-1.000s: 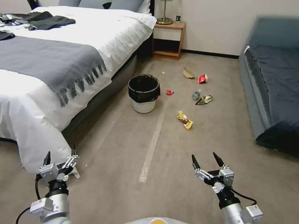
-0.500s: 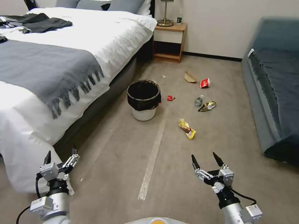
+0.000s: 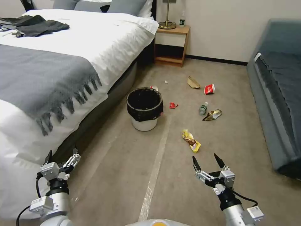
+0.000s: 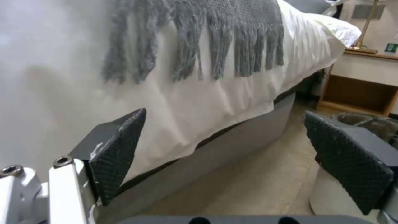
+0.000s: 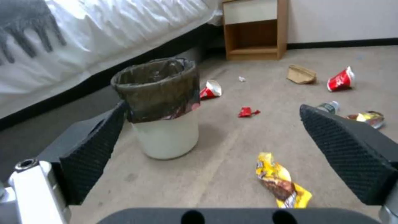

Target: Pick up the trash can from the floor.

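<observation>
The trash can (image 3: 145, 109) sits upright on the floor (image 3: 125, 163) just beside the bed (image 3: 78, 62), black liner looking empty. Yellow wrapper (image 3: 191, 141) nearby. Left gripper (image 3: 61, 155) and right gripper (image 3: 206, 161) both spread wide, holding nothing.

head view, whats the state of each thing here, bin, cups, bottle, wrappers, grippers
trash can: upright on the floor, bag-lined
red cup: tipped on its side
plastic bottle: lying down
yellow wrapper: crumpled, flat
left gripper: open, holding nothing
right gripper: open, holding nothing
</observation>
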You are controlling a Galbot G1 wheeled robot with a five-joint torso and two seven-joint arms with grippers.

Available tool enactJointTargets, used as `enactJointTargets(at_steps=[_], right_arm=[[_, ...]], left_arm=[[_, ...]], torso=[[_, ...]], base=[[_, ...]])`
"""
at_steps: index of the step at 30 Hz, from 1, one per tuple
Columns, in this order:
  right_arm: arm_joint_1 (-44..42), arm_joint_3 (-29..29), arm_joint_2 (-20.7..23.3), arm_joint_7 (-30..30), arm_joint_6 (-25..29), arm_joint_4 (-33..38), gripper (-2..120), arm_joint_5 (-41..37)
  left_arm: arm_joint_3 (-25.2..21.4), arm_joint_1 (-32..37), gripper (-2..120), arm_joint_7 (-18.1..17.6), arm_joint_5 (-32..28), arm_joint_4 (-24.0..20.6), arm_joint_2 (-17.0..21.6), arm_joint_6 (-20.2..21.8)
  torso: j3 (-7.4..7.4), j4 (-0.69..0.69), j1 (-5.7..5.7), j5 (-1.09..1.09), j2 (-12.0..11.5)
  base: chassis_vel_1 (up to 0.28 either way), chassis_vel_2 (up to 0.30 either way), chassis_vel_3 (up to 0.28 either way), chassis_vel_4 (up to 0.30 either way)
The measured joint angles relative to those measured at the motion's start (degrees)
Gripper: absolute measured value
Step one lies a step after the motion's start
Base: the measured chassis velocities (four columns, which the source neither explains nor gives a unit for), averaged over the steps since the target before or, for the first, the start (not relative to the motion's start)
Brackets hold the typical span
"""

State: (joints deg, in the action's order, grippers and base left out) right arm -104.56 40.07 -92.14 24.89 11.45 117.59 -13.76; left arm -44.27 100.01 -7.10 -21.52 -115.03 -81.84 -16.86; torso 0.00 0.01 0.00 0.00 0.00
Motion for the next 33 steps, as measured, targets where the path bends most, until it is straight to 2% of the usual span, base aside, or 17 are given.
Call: enactJointTargets(at_steps=[20,27,33], right_arm=[[0.1,0.2,0.0,0.2,0.0,0.3,100,0.0],[0.1,0.1,0.0,1.3,-0.4,0.3,100,-2.0],[0.3,0.0,0.0,2.3,-0.6,0.4,100,-2.6]], left_arm=[[0.5,-1.0,91,0.4,-1.1,0.0,1.3,0.7],[1.6,-2.2,91,0.6,-2.1,-0.6,2.4,2.4],[2.2,-3.4,91,0.7,-4.5,-1.5,3.9,4.3]], torso=[[0.0,-0.01,0.0,-0.01,0.0],[0.0,0.0,0.0,0.0,0.0],[0.0,0.0,0.0,0.0,0.0]], base=[[-0.143,0.13,0.137,-0.136],[-0.115,0.115,0.137,-0.104],[-0.018,0.015,0.009,-0.01]])
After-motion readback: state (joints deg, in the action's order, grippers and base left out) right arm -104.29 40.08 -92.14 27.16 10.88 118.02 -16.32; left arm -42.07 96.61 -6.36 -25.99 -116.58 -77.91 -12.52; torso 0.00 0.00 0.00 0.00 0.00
